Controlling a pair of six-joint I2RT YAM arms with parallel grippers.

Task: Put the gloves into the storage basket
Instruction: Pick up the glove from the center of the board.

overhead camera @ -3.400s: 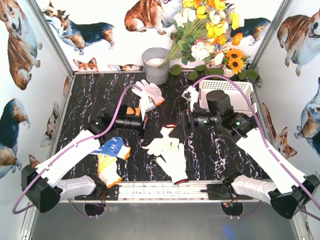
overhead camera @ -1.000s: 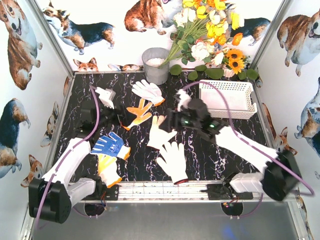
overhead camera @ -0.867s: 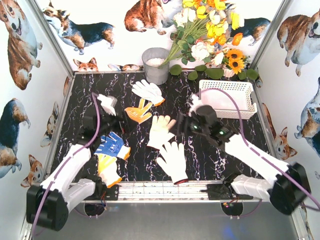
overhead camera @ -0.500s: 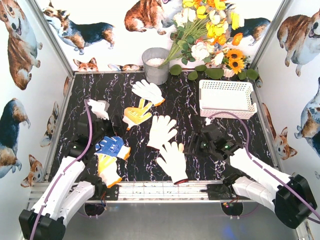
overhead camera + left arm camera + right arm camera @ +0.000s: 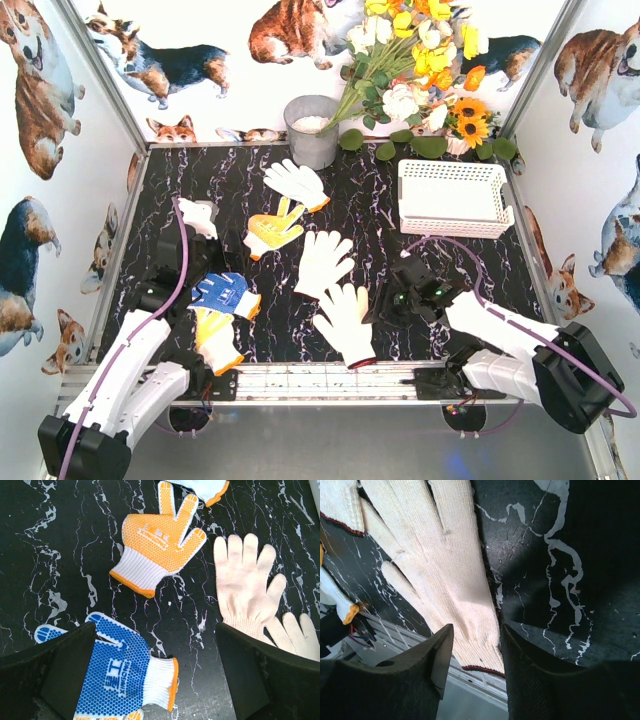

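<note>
Several gloves lie on the black marble table. A white glove with a red cuff is near the front. My right gripper hangs low at that glove's right edge near the cuff, jaws part open, glove fabric showing in the gap. A beige glove, an orange-palmed one, a blue-palmed one, a yellow one and a white orange-cuffed one lie around. My left gripper is wide open above the blue glove. The white lattice storage basket holds no gloves.
A grey metal bucket stands at the back centre, with artificial flowers beside it behind the basket. An aluminium rail runs along the table's front edge, just beyond the red cuff. Printed walls close in both sides.
My right arm has pulled back from the table's middle to the front and dropped beside the red-cuffed glove, its jaws narrowing. The left arm has drawn back leftward, its jaws now opened wide.
</note>
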